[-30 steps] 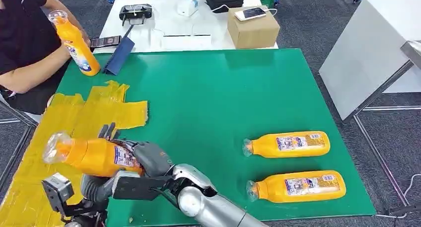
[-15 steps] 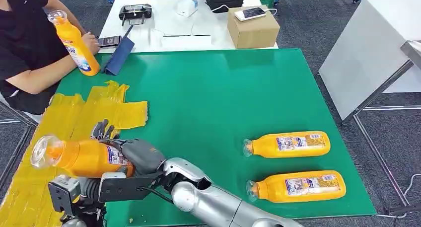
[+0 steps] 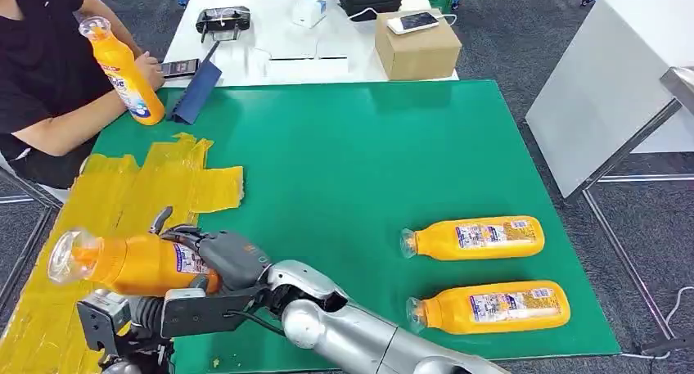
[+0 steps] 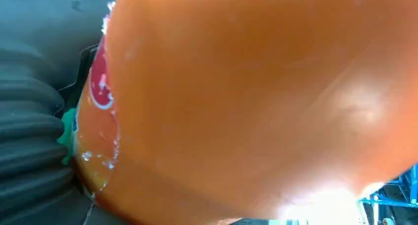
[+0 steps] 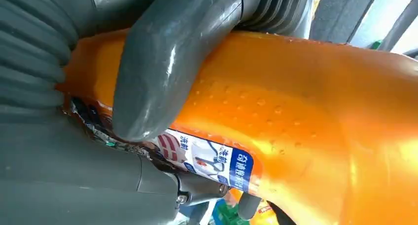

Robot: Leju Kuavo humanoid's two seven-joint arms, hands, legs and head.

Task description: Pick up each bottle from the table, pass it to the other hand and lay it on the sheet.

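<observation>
A: Where is the held bottle?

B: Low on the left, lying level above the yellow sheet at the near-left corner of the green desk, clear cap end pointing left.

A: Which hand has it?

B: The right hand is wrapped round its labelled base end. In the right wrist view the thick grey thumb lies pressed across the orange body, just above the blue and white label.

A: And the left hand?

B: The left hand sits right under the bottle's middle. The left wrist view has the orange body hard up against the camera, with the ribbed cover beside it. Whether its fingers are closed on the bottle, I cannot tell.

A: The other bottles?

B: Two lie on their sides at the near right of the desk, caps to the left, parallel and apart: the far bottle and the near bottle. Neither is on the sheet.

A: Anything else around?

B: A person sits at the far left, and a fourth bottle stands upright at the desk's far-left corner. Behind, a white table carries a cardboard box with a phone on top.
</observation>
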